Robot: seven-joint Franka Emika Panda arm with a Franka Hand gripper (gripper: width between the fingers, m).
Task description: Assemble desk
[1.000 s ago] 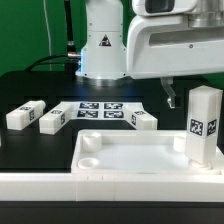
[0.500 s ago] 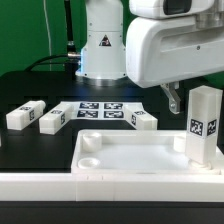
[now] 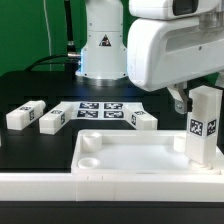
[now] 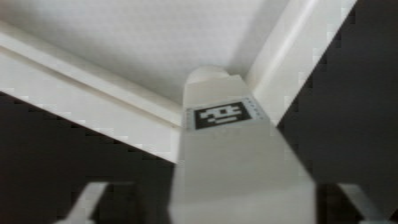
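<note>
White plastic leg (image 3: pixel 205 148) upright on smooth rimmed panel (image 3: pixel 130 158), we see its black-and-white square tag (image 3: pixel 199 127), end effector (image 4: pixel 217 208) spread around it.

Bright, even lighting, soft shadows, exterior view fairly sharp, wrist view blurry, low resolution

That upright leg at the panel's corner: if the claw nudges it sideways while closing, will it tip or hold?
Likely to hold: the leg is tall and narrow, but its lower end sits in the panel's corner socket. It looks like rigid plastic, so it should not flex under the grip. Its smooth faces may slip a little.
</note>
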